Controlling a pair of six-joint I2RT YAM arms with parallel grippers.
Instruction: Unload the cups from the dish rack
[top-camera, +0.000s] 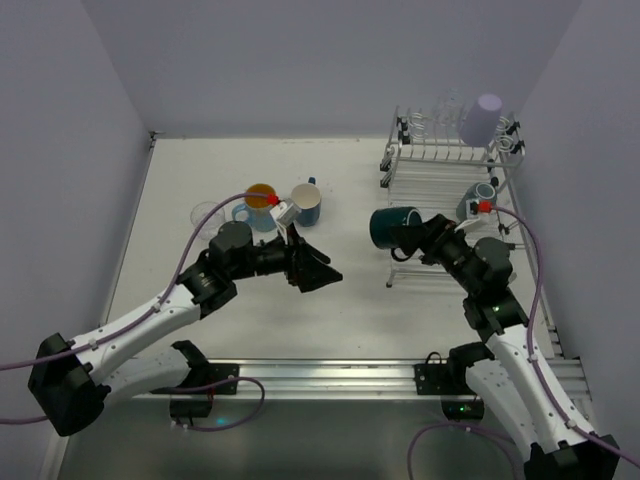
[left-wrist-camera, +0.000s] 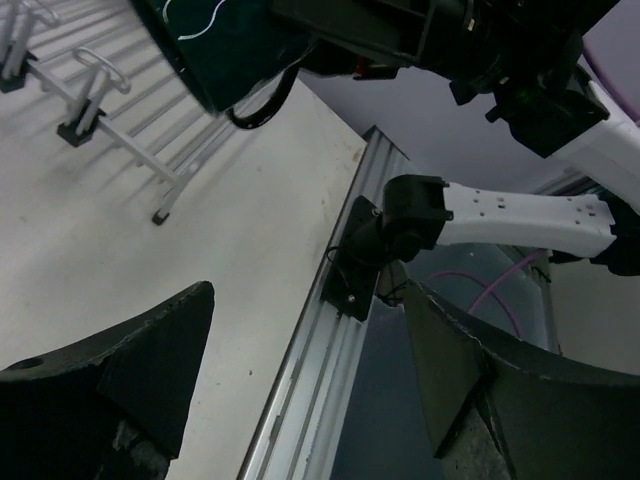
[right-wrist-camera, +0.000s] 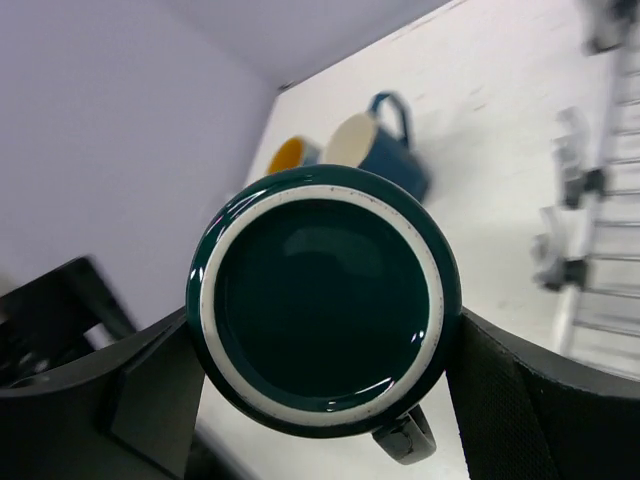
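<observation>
Cups, L to R: clear glass (top-camera: 207, 213), orange-inside mug (top-camera: 260, 204) & blue mug (top-camera: 306, 203) sit on the tabletop (top-camera: 200, 160), approx 10–12 o'clock from the left fingers (left-wrist-camera: 120, 390), which are spread wide & empty. Teal mug (top-camera: 394, 228) is clamped in the right fingers (right-wrist-camera: 540, 400), off the rack (top-camera: 440, 168) at its 8 o'clock. Left to do, I'd say: second blue mug (top-camera: 478, 200) and lavender tumbler (top-camera: 484, 118), poss. clear glasses on the top tier, hard to tell.

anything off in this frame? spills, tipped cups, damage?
Nothing stands out. No spill or breakage shows. The dark teal mug lies sideways only because the right gripper holds it, beside the dish rack. The lavender tumbler leans on the rack's top tier. Left gripper is open, empty.
</observation>
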